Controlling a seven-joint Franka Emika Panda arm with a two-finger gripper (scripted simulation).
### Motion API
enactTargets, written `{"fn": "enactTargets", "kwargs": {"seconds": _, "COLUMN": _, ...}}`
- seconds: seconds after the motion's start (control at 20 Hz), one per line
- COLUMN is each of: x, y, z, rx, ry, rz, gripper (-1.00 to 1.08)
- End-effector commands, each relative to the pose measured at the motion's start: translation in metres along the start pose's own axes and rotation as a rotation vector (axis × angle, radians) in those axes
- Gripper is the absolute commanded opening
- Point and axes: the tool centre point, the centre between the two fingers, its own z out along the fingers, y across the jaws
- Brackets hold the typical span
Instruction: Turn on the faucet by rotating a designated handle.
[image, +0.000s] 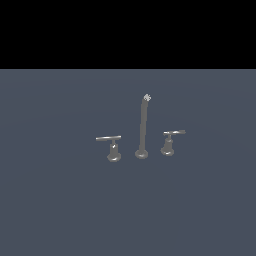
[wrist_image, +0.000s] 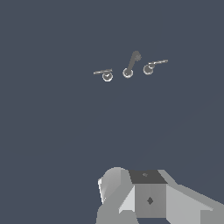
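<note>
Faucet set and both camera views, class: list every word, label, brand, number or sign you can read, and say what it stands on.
None: no readable text appears in either view.
The spout, the handle with the shorter bar and the longer-barred handle are plain grey metal, unmarked.
The floor is bare blue-grey.
The gripper body in the wrist view shows only a small dark diamond mark, not a letter or number.

The faucet (image: 142, 131) is showing plain grey metal (no pattern); its handle (image: 171, 140) is matching in grey; the floor (image: 60, 200) is appearing uniform slate blue; the background band (image: 125, 30) is rendering black.
</note>
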Motion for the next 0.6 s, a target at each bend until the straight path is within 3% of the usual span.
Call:
{"fn": "enactTargets", "kwargs": {"seconds": 0.0, "x": 0.0, "y": 0.0, "z": 0.0, "rx": 0.0, "ry": 0.0, "rz": 0.0, "gripper": -1.0}}
{"fn": "enactTargets", "kwargs": {"seconds": 0.55, "x": 0.007, "y": 0.012, "z": -0.015, "rx": 0.026, "ry": 0.054, "rz": 0.051, "gripper": -1.0}}
